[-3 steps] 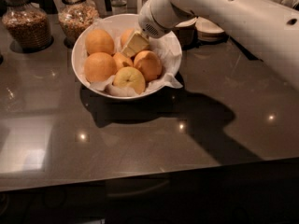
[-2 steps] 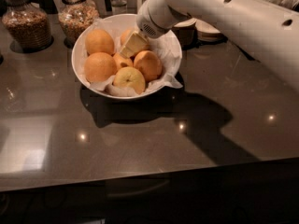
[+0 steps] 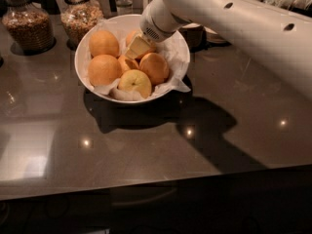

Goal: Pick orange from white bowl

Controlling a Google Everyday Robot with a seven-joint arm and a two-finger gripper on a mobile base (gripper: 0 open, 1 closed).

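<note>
Claw: the claw [image 3: 138,48] is down inside the white bowl [image 3: 82,57], close to the back of it. It sits at the end of the big white arm [image 3: 234,23].
Claw state: I cannot tell if it is spread or pinching something.
White bowl: it sits on the dark surface [image 3: 195,145], and the claw is over its back half.
Back orange: the back orange [image 3: 131,35] is just behind the claw and partly hidden by it. I cannot tell if they touch.
Right orange: the right orange [image 3: 154,68] is just in front of the claw, a bit to the right in the picture.
Little orange: the little orange [image 3: 126,63] is just below the claw, between the other fruit.
Left oranges: the top left orange [image 3: 104,43] and the low left orange [image 3: 104,69] are to the left of the claw, near it, and not touching it.
Yellow fruit: the yellow fruit [image 3: 135,82] is at the front of the bowl, on the far side of the little orange from the claw.
Paper: the crumpled white paper [image 3: 176,84] lines the bowl and hangs over the rim, to the right of the claw and in front of it.
Jars: two glass jars [image 3: 28,23] [image 3: 80,13] stand on the surface behind the bowl, to the left of the claw.
Shadow: the dark shadow [image 3: 214,130] of the arm lies on the surface in front of the bowl, to the right of it.
</note>
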